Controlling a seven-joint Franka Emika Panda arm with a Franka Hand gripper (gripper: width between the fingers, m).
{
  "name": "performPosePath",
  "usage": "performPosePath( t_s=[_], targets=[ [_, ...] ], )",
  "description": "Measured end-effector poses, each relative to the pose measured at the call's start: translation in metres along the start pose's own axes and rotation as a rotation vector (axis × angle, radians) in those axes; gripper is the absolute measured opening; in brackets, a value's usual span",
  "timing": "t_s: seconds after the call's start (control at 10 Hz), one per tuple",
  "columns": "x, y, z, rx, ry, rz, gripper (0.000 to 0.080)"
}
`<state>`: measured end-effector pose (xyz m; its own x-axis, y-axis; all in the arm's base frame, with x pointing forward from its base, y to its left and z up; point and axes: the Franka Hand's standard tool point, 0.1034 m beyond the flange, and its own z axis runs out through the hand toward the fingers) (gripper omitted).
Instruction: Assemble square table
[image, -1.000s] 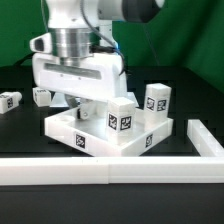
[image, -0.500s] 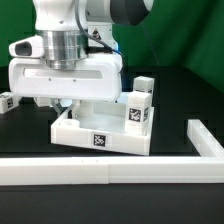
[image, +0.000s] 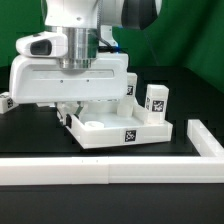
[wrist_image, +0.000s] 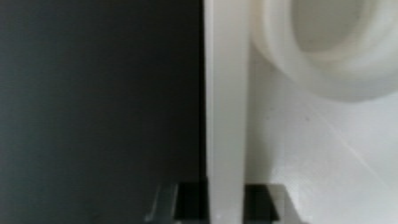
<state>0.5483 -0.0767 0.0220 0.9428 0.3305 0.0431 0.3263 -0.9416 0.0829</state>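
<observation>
The slab (image: 112, 133) lies on the black surface (image: 195, 100) just behind the wall (image: 110, 167). It has turned in place over the last second, from corner-on to showing a tagged side, which I read as lining it up for the next leg. The jaws stay clenched on its rim (wrist_image: 226, 100), thin between the two pads. Inside the rim one leg (image: 157, 100) stands upright at the exterior view's right, a second leg (image: 132, 88) shows partly behind the hand, and the near left corner holds an empty round socket. A loose leg (image: 6, 101) waits well apart.
</observation>
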Motion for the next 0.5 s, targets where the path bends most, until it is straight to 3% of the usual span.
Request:
performPosePath(
  t_s=[0.2, 0.4, 0.5],
  targets=[
    [0.001, 0.002, -0.001, -0.004, -0.013, -0.138, 0.0053],
    [0.026, 0.003, -0.009, -0.019, -0.029, -0.354, 0.0053],
    [0.039, -0.006, -0.008, -0.028, -0.024, -0.428, 0.0053]
  ],
)
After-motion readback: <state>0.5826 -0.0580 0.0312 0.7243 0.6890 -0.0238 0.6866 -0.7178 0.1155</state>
